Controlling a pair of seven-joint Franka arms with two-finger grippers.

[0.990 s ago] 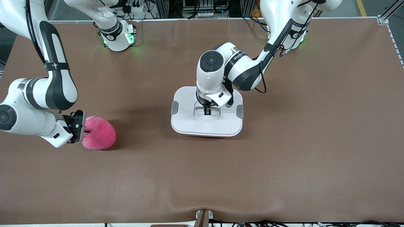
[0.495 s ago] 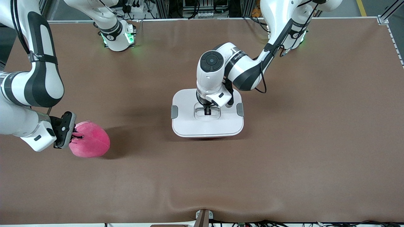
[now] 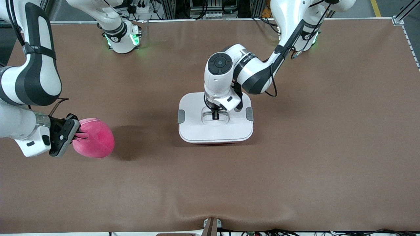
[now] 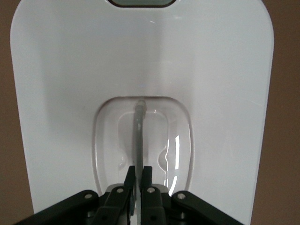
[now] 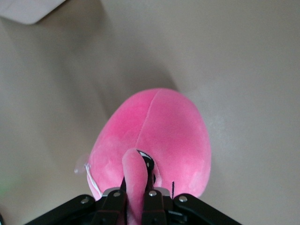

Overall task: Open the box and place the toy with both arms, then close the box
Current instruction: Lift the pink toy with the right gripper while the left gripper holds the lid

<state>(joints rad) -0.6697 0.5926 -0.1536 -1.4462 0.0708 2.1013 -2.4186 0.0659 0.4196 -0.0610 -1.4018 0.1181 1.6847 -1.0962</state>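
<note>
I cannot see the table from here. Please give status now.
Left gripper shut on lid handle of box. Right gripper shut on toy. Lid on. Nothing between toy and box.

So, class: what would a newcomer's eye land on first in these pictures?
The hot-pink toy, pinched by one ear in the right gripper at the right arm's end of the table. Then the white-lidded box mid-table, where the left gripper is shut on the lid's recessed handle.

Bare tabletop (image 3: 295, 164) lies open all round the left tool (image 3: 215, 115). Only the box (image 3: 215, 126) lid sits under it. The toy (image 3: 95, 139) hangs at the right tool (image 3: 76, 135), well apart from the box.
</note>
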